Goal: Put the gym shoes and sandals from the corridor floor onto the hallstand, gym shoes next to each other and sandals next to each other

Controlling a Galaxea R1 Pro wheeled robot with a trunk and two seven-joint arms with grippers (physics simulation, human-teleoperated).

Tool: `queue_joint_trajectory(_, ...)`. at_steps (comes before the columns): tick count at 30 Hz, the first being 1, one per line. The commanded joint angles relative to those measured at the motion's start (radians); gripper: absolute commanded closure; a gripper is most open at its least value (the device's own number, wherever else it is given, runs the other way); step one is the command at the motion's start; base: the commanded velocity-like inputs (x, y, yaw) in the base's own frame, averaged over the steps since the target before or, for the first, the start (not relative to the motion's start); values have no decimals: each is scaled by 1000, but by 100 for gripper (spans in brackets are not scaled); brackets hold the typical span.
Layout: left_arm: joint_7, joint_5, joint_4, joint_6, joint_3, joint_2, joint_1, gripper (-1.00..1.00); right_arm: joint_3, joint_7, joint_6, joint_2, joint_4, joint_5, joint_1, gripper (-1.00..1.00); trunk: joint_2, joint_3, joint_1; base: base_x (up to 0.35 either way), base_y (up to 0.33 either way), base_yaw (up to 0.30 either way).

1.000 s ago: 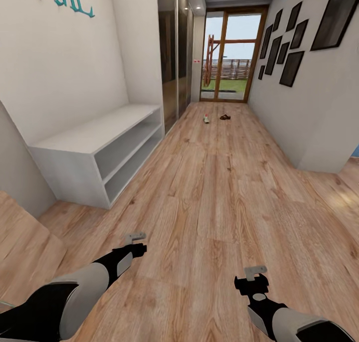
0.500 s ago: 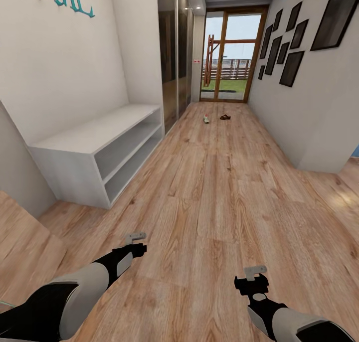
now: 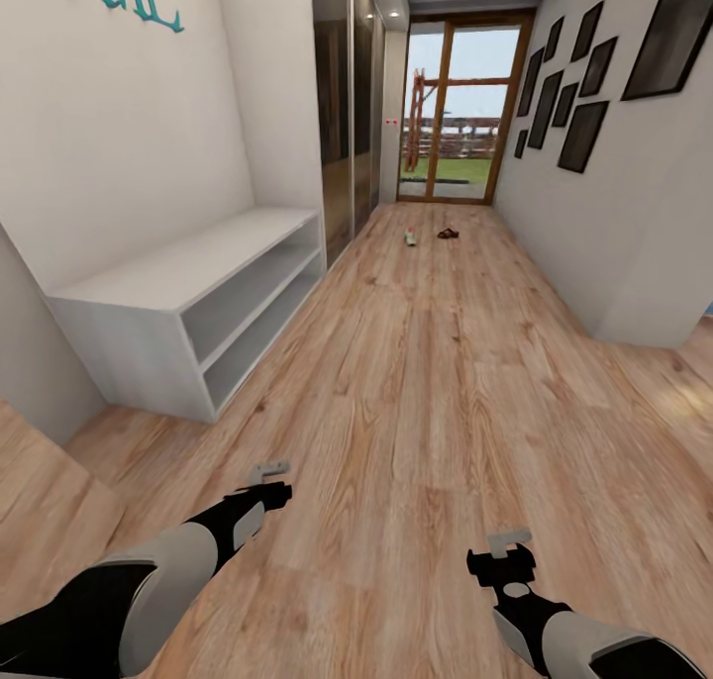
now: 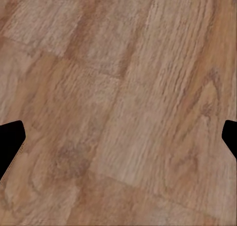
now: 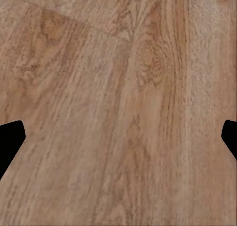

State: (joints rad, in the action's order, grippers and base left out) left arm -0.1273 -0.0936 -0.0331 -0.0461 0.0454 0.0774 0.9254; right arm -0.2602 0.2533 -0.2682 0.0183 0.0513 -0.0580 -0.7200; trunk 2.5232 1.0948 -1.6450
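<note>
Gym shoe (image 3: 410, 236) and brown sandal (image 3: 448, 233) far down corridor floor (image 3: 436, 382), near glass door (image 3: 463, 115); hallstand (image 3: 188, 303) at left wall; left claw (image 3: 269, 470) and right claw (image 3: 508, 541) both spread apart, holding nothing

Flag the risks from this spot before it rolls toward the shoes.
1. The gym shoe and sandal are tiny specks near the glass door; pose and count can't be judged, so a grasp planned from here could miss.
2. The hallstand juts into the corridor floor on the left; the left gripper could clip its corner.
3. Both grippers, including the right gripper, hang open and low over the planks, so they could scrape.
</note>
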Motion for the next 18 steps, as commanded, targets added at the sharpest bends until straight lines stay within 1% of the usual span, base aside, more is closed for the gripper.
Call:
queue_joint_trajectory(1,-2,-9,-2,-4,4,0,0,-100,-8,1,-6,0,4,-6,-1,-100,0,1,0,319,0,0)
queue_joint_trajectory(18,-3,-9,-2,0,5,1,0,-100,-8,1,-7,0,4,-6,-1,-100,0,1,0,342,0,0)
